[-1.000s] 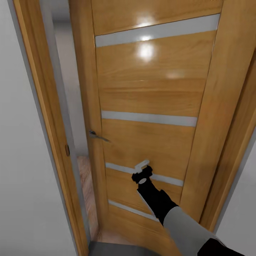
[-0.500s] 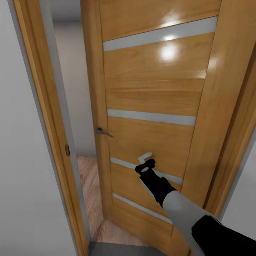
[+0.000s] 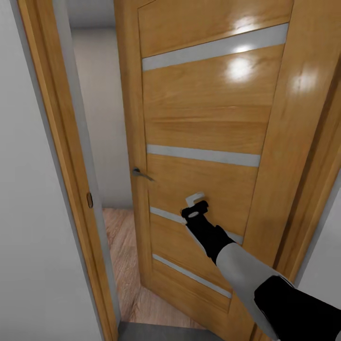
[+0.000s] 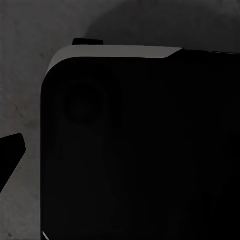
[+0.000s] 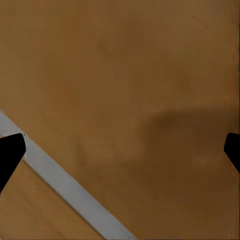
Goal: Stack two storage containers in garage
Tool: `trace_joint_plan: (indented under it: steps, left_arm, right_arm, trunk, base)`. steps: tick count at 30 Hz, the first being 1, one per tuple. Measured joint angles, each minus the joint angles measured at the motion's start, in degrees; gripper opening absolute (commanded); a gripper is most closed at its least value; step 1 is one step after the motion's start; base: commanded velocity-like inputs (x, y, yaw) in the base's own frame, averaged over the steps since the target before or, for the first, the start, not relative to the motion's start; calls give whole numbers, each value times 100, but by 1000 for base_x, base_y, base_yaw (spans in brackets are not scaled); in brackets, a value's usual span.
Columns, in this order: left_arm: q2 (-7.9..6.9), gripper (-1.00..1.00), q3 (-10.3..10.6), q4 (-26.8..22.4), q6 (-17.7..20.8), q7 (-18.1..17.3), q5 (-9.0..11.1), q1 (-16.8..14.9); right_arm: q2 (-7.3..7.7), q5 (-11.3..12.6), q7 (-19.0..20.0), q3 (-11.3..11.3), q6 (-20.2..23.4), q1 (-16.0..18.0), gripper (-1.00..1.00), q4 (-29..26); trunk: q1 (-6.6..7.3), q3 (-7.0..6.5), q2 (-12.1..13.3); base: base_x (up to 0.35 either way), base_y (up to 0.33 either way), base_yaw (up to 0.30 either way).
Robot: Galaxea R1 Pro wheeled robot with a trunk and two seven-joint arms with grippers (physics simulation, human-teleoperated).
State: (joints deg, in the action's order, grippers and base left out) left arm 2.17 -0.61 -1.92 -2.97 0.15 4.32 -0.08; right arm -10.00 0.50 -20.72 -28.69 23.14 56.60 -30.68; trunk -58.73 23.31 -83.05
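Facing doorway from grey floor [image 3: 156, 331]. Left: white wall [image 3: 28, 227], honey wood door frame [image 3: 61, 156]. Gap beyond shows wood-plank floor [image 3: 121, 255] and pale far wall. Centre: ajar wooden door [image 3: 203, 118], pale inset strips, metal handle [image 3: 141, 174]. Right gripper [image 3: 193, 206] against door panel, fingers spread wide, holding nothing. Left gripper [image 4: 10, 155] state unclear. Containers unsighted.
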Motion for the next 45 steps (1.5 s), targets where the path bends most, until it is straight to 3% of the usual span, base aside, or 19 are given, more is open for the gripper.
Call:
trace_joint_plan:
  steps: [10, 18, 32, 45]
  left_arm:
    - [3, 100, -7, 1, -1, 1, -1, 0]
    - [3, 100, -6, 0, 1, 1, -3, 0]
    - [19, 100, -7, 1, 5, 9, -3, 0]
    - [14, 100, 9, 8, 7, -6, -9, 0]
  right_arm:
    - [0, 64, 117, 0, 85, -5, 100, -318]
    - [0, 69, 606, 7, 250, -5, 100, -347]
    - [0, 76, 641, 11, 274, -5, 100, -348]
    - [0, 112, 670, -43, 211, -7, 100, -345]
  trunk:
    - [0, 0, 0]
    - [0, 0, 0]
    - [0, 0, 0]
    - [1, 1, -1]
  base:
    - [0, 0, 0]
    - [0, 0, 0]
    - [9, 0, 0]
    - [221, 0, 0]
